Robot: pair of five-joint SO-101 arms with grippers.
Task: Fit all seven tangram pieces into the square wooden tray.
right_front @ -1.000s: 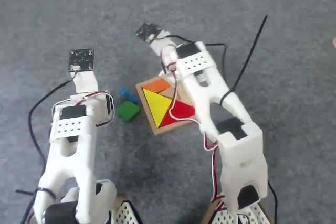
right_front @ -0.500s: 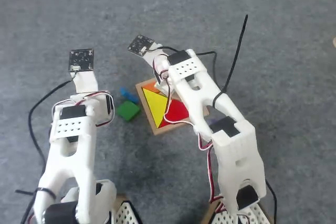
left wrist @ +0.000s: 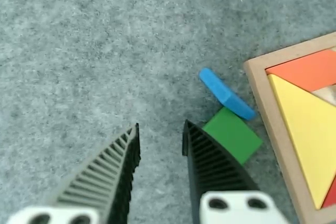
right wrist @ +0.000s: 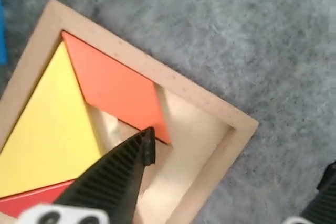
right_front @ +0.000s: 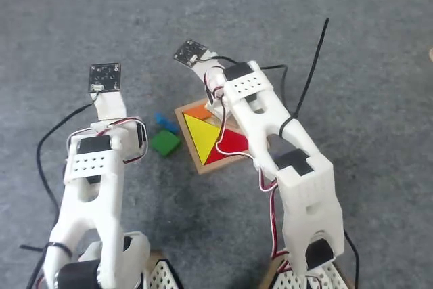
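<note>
The square wooden tray (right_front: 189, 141) lies in mid-table and holds an orange piece (right_front: 199, 109), a yellow triangle (right_front: 201, 137) and a red triangle (right_front: 230, 143). A green square (right_front: 164, 143) and a blue piece (right_front: 162, 122) lie on the carpet just left of it. My right gripper (right wrist: 241, 150) hovers open over the tray's far part, one fingertip (right wrist: 148, 139) close above the orange piece (right wrist: 113, 90) and bare tray floor (right wrist: 189, 145). My left gripper (left wrist: 160, 129) is open and empty, just short of the green square (left wrist: 232, 135) and blue piece (left wrist: 226, 94).
Grey carpet covers the whole table. The right arm (right_front: 270, 126) hides the tray's right side in the high view. The left arm (right_front: 95, 167) stands to the left of the loose pieces. Black cables trail beside both arms.
The right arm came down a little over the tray. The left arm and all pieces have stayed put.
</note>
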